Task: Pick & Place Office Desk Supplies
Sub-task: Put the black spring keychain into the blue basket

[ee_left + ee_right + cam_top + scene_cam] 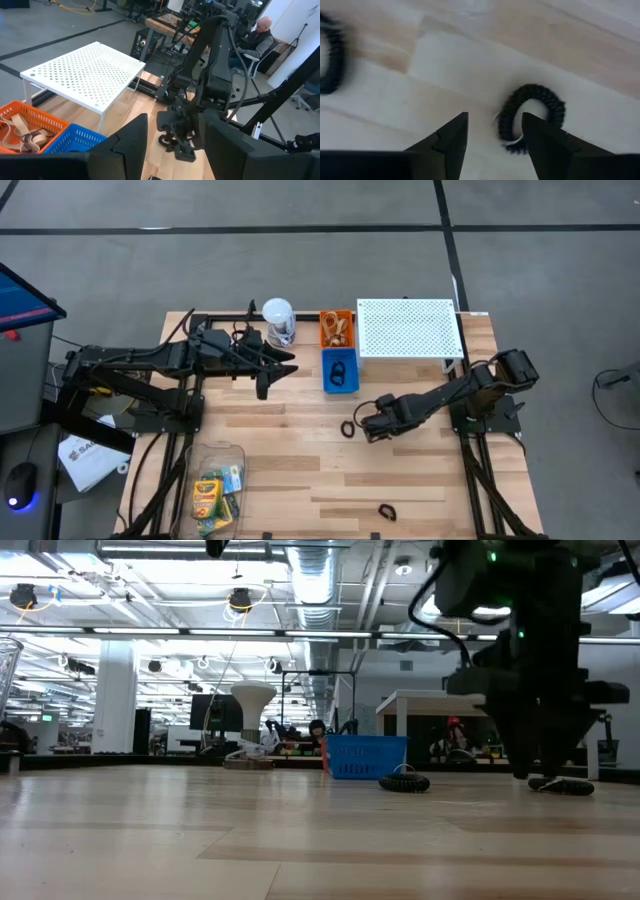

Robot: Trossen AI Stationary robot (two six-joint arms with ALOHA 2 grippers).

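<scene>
High view shows my right tool [366, 426] low over the worktop [300, 470], tips spread, nothing pinched yet. Through the right wrist view a black ring [532, 117] lies flat just ahead of my tips, one finger [547, 142] already overlapping its rim, so I judge I am lined up to close on it; a second ring [330, 60] lies off to the side. My left tool [264, 385] waits beside the blue bin [340, 370], partly spread and empty, likely kept clear of my reach, with the orange bin [337, 328] of tan bands beyond
</scene>
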